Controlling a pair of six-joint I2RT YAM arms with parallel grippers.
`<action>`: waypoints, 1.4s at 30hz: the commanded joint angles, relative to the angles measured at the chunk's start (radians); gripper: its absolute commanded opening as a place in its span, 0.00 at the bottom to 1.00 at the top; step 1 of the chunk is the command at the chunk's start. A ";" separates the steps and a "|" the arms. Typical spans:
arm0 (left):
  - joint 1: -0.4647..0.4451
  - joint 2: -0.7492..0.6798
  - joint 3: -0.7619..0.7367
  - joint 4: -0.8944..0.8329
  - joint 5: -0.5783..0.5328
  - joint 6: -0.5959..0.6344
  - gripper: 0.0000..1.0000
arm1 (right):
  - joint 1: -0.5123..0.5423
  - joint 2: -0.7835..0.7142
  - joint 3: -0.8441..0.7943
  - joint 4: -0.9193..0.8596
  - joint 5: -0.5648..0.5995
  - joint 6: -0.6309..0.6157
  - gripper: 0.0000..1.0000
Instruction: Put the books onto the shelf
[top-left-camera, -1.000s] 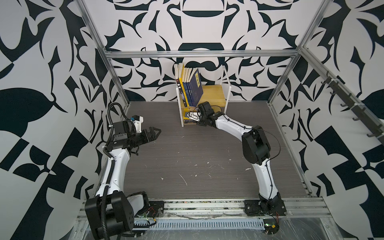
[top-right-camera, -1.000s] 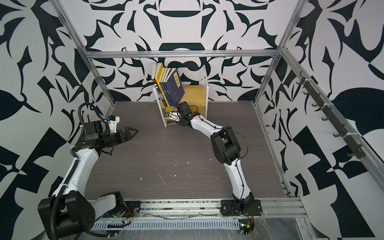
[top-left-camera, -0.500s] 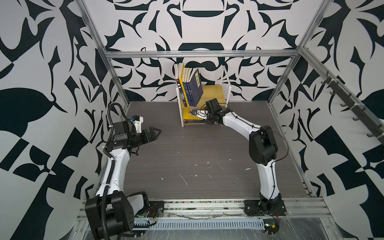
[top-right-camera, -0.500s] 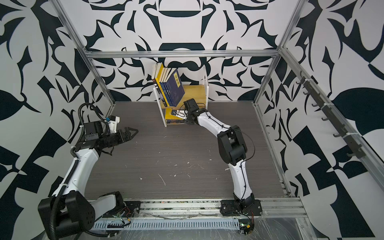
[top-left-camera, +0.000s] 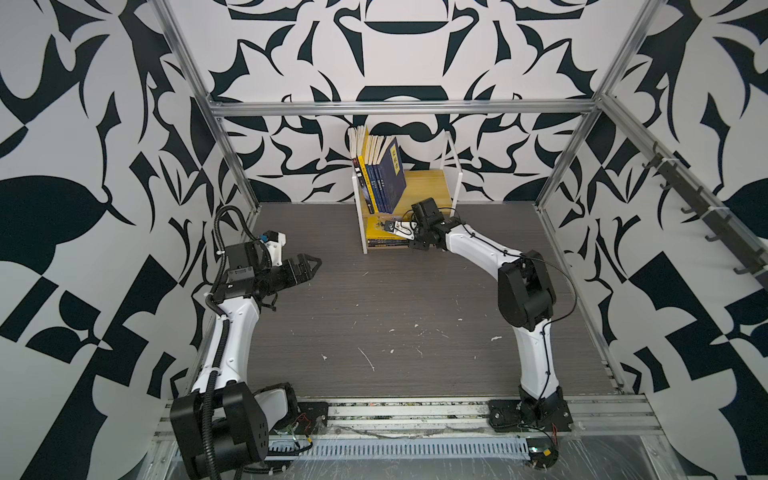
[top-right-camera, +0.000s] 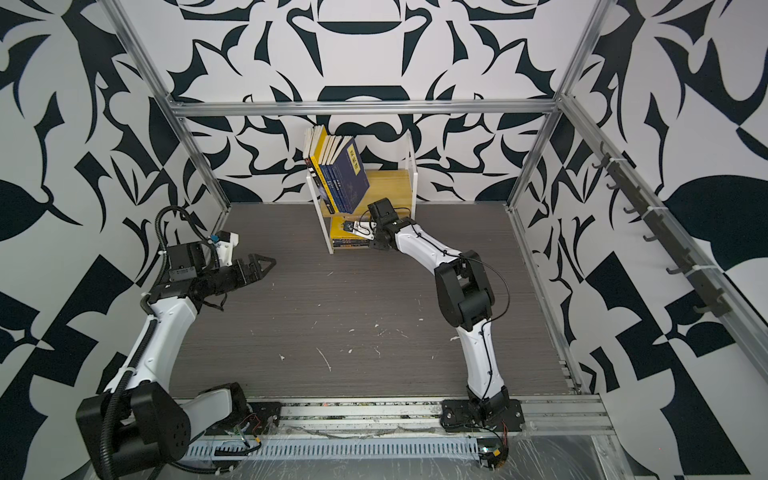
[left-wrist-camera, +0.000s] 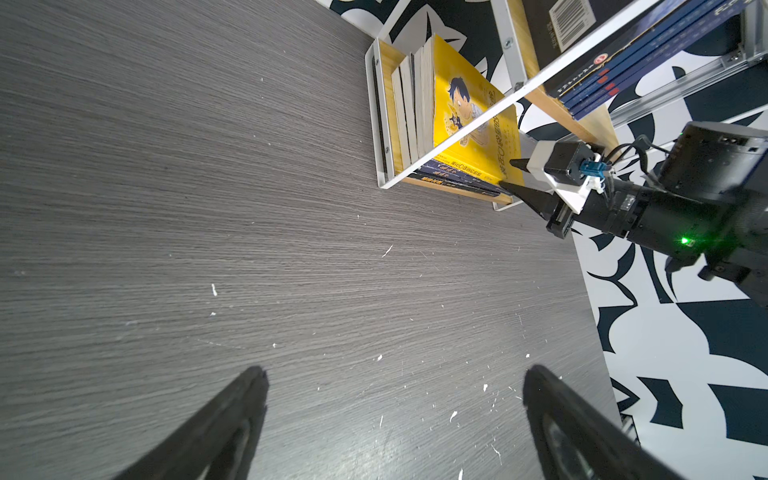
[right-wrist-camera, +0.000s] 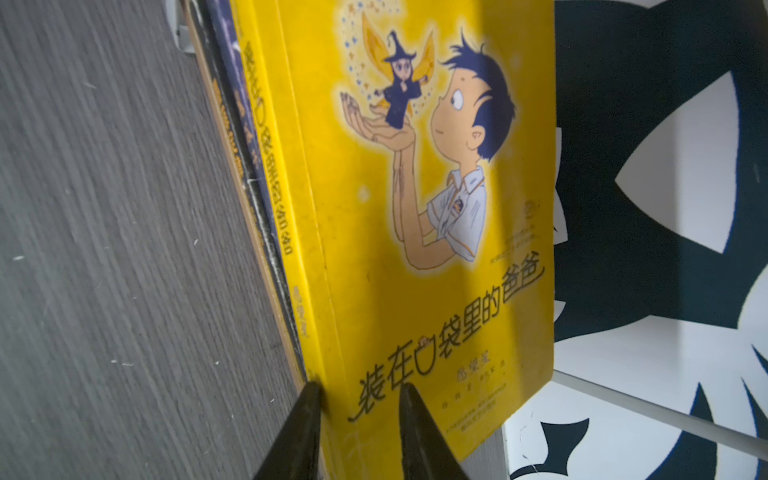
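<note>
- While the right gripper (top-left-camera: 405, 240) works at the shelf (top-left-camera: 455, 183), both top views show that shelf at upper centre of the frame, on the far edge of the table (top-left-camera: 395, 299). Its open front faces the arms, likely so that either one can reach in.
- On its upper board (top-left-camera: 428, 187) a row of books (top-left-camera: 382, 174) stands packed at the left-hand end. They lean together, probably because the end of the frame is their only prop. The right half of the board is bare.
- Under that board a flat stack (top-left-camera: 384, 243) lies in the lower tier. No book lies loose on the table, so the job looks nearly done.
- Left of centre in both top views the left gripper (top-right-camera: 270, 262) hovers over the table, well apart from the shelf. It seems to be parked out of the way.
- Seen from the left wrist, its fingers (left-wrist-camera: 232, 415) stand wide apart with only bare table between them.
- Beyond them in that view the right gripper (left-wrist-camera: 508, 172) meets the outer corner of the flat stack. One finger is over the cover of the yellow book (left-wrist-camera: 469, 108) that tops the stack and the other is at its spine edge. My guess is that it means to square the book deeper under the upper board.
- Seen from the right wrist, the jaws are only narrowly parted and straddle the spine corner of the yellow book (right-wrist-camera: 415, 208). Its cartoon cover faces up, with the navy ones (right-wrist-camera: 232, 83) beneath it. Whether the jaws actually pinch the book I cannot tell.
</note>
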 joint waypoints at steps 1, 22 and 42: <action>0.005 -0.013 -0.012 0.012 0.014 -0.001 1.00 | -0.006 -0.032 -0.003 0.033 0.010 0.003 0.30; 0.013 -0.009 0.047 -0.035 -0.050 0.059 1.00 | -0.012 -0.193 -0.115 0.031 -0.063 0.039 0.34; -0.010 0.087 -0.295 0.731 -0.309 0.300 1.00 | -0.007 -0.880 -1.060 0.597 0.188 0.599 1.00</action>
